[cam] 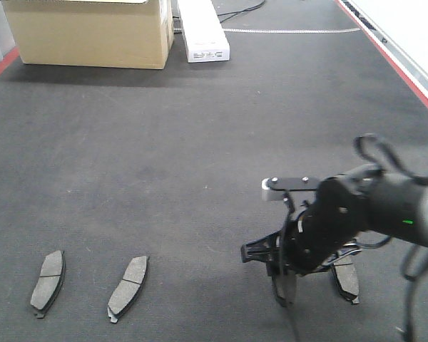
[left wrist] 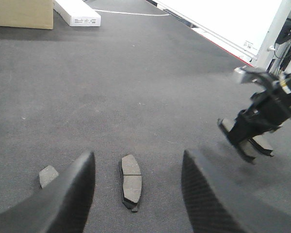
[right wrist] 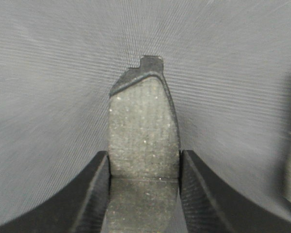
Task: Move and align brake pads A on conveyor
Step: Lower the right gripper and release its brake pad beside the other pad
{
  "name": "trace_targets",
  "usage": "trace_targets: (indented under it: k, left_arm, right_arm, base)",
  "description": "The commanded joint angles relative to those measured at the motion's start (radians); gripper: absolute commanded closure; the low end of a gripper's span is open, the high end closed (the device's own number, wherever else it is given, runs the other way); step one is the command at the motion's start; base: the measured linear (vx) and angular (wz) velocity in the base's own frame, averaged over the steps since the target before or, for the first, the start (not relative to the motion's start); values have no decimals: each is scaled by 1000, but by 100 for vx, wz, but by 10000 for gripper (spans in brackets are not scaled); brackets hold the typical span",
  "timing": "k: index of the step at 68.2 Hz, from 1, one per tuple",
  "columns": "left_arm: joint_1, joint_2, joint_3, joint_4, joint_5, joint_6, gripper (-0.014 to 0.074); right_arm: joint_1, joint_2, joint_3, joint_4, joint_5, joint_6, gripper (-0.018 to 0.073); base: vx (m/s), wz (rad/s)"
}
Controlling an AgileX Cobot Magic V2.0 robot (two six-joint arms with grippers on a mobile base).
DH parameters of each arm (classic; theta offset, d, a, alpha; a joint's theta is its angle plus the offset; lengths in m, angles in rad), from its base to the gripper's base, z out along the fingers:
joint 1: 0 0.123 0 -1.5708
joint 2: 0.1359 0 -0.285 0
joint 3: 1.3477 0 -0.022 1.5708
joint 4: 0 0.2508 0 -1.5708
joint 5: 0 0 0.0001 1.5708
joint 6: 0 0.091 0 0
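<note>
- The right gripper (right wrist: 143, 170) is sitting low on the conveyor (cam: 200, 142) at the lower right of the front view, its jaws clamping a brake pad (right wrist: 143, 131) across its width.
- A second pad (cam: 346, 278) is lying just beside it, at the right edge of the wrist view.
- Two more pads (cam: 48, 273) (cam: 128, 286) are lying side by side at the lower left, apart from each other.
- The left gripper (left wrist: 136, 194) is held back from those, jaws apart, gripping nothing.
- A cardboard box (cam: 93, 32) and a white box (cam: 203, 32) are sitting at the top.
</note>
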Motion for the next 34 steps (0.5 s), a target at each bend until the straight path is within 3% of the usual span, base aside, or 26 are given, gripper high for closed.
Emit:
trace_targets:
  k: [1, 22, 34]
  left_arm:
    - [-5, 16, -20, -1, -83, -1, 220]
    - [-5, 16, -20, -1, -83, -1, 220]
    - [-5, 16, -20, -1, -83, -1, 220]
  right_arm:
    - [-1, 8, -56, 10, -26, -3, 396]
    - [-1, 73, -112, 28, -19, 39, 141]
    - [-1, 1, -110, 11, -28, 42, 123]
  base:
    - [0, 0]
    - [0, 0]
    - [0, 0]
